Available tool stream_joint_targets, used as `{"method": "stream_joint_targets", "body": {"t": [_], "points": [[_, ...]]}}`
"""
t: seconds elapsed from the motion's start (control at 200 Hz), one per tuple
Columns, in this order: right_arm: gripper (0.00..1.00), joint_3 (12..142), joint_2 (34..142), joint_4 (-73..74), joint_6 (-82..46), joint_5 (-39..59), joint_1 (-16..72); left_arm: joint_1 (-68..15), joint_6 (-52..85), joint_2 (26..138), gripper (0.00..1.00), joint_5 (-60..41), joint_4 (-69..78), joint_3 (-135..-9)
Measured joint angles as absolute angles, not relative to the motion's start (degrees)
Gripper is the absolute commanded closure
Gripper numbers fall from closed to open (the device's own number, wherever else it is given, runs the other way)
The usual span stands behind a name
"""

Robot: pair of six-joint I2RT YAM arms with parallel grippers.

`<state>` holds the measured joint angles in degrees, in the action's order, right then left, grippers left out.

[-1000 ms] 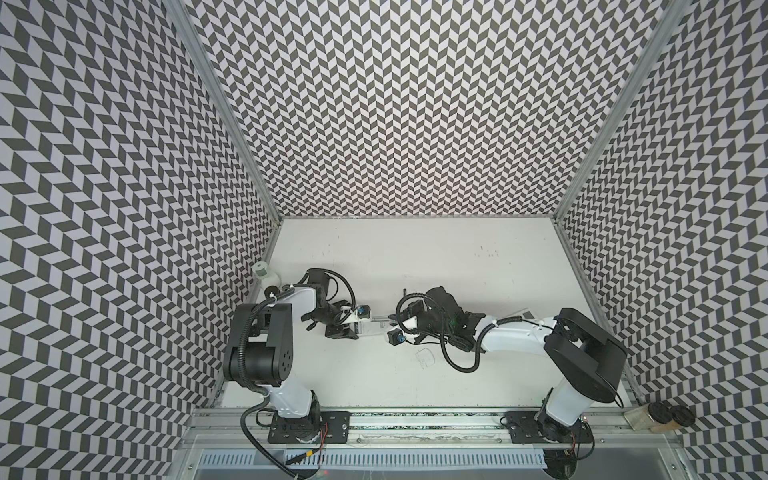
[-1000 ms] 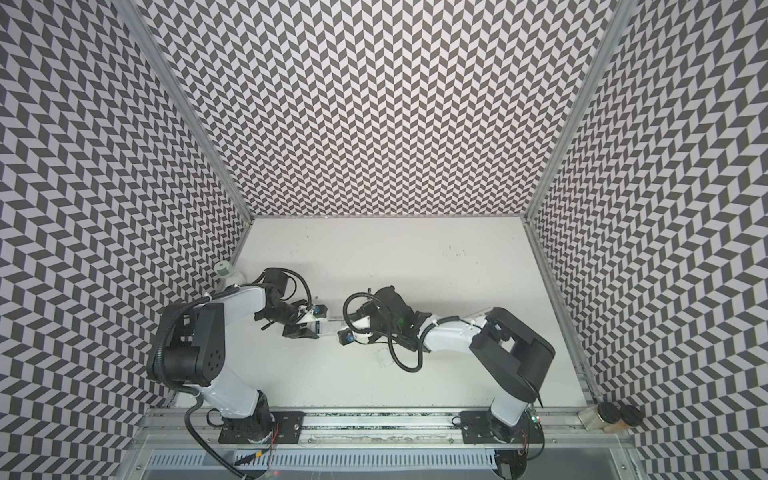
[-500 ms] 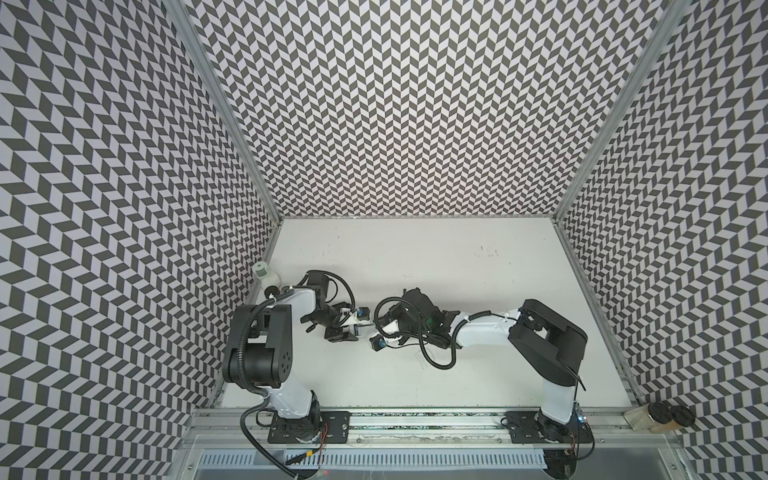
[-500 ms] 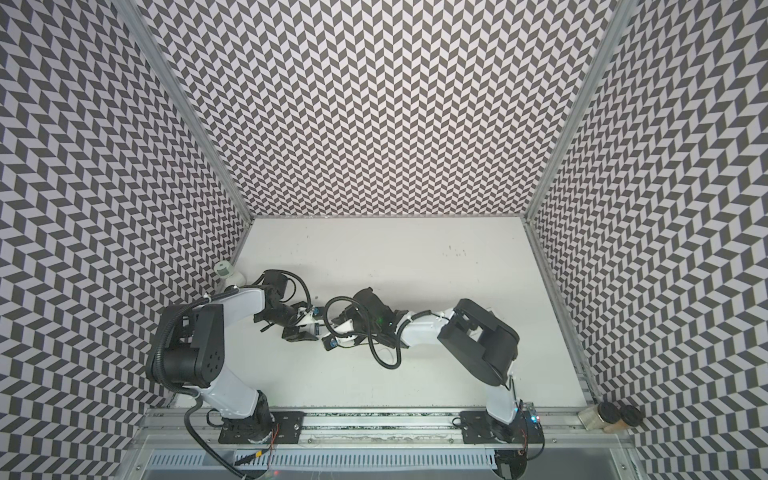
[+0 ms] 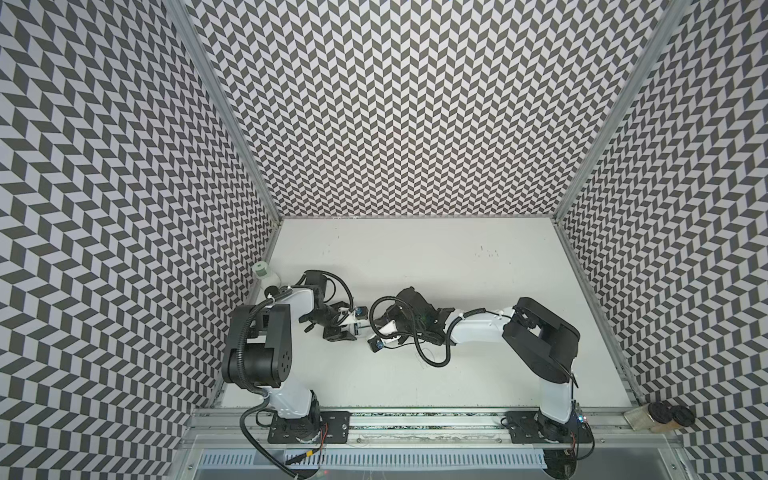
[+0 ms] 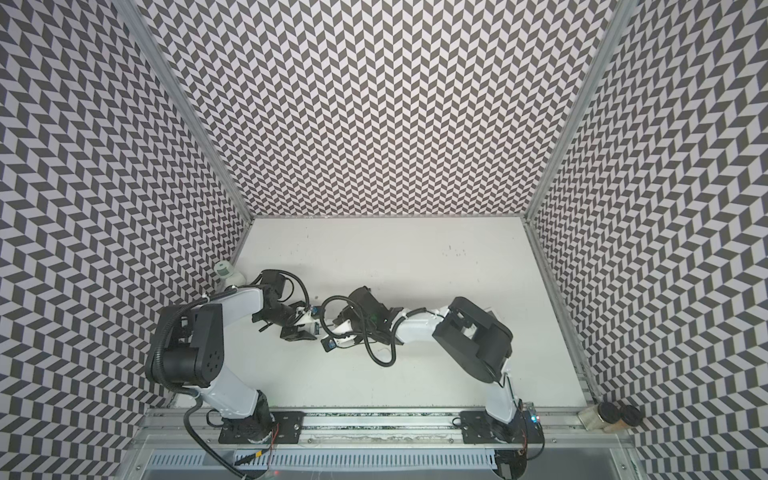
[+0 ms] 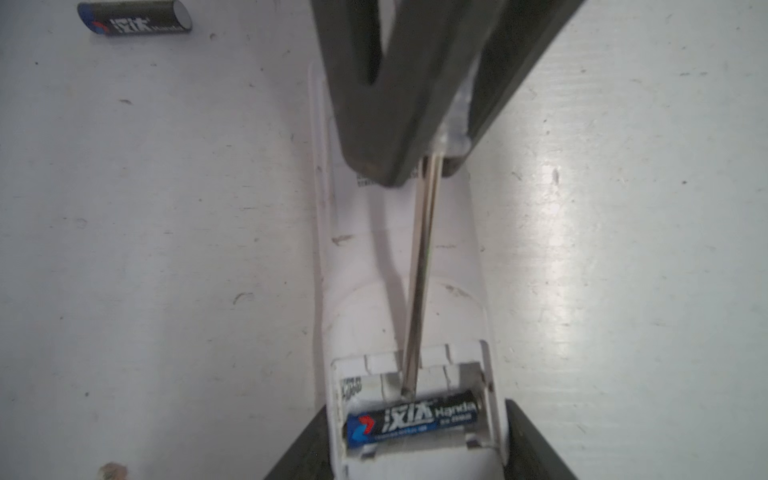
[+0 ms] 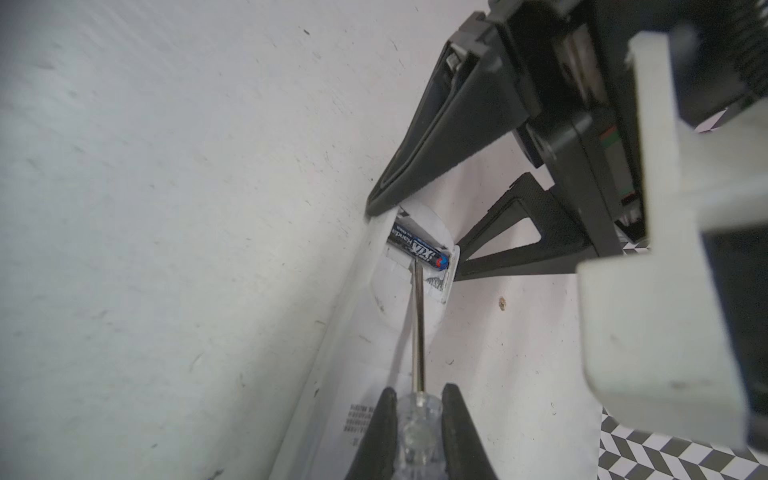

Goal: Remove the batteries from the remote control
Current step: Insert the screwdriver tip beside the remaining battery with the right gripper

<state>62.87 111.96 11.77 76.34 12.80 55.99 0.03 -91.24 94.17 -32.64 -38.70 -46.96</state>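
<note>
The white remote control (image 7: pixel 365 266) lies on the table with its battery bay open. My left gripper (image 7: pixel 415 432) is closing on the bay end, one finger on each side. One of the black batteries (image 7: pixel 411 419) sits crosswise in the bay; another battery (image 7: pixel 135 16) lies loose on the table. My right gripper (image 8: pixel 419 392) is shut on the clear handle of a screwdriver (image 8: pixel 419 332). The screwdriver's tip (image 7: pixel 407 390) touches the top edge of the battery in the bay. In both top views the grippers meet left of centre, the left gripper (image 5: pixel 347 322) facing the right arm's wrist (image 5: pixel 399 320).
A white bottle with a grey cap (image 5: pixel 262 272) stands against the left wall behind the left arm. Two dark-lidded jars (image 5: pixel 665 413) sit outside the table at the front right. The patterned walls (image 5: pixel 415 124) close in three sides.
The right arm has swung left, bringing the screwdriver towards the left gripper and the remote's bay. The left arm has stayed in place.
</note>
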Motion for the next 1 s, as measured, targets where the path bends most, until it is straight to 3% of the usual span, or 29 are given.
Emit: {"method": "stream_joint_targets", "body": {"t": [0.751,0.996], "points": [[1.0,63.66,112.46,11.7,83.13,8.99,57.76,-0.43,-91.09,94.94,0.51,-31.88,-39.88,-48.25],[1.0,69.41,112.53,1.61,87.09,6.81,58.39,-1.3,-93.01,95.13,0.55,-31.2,-40.66,-49.01]]}}
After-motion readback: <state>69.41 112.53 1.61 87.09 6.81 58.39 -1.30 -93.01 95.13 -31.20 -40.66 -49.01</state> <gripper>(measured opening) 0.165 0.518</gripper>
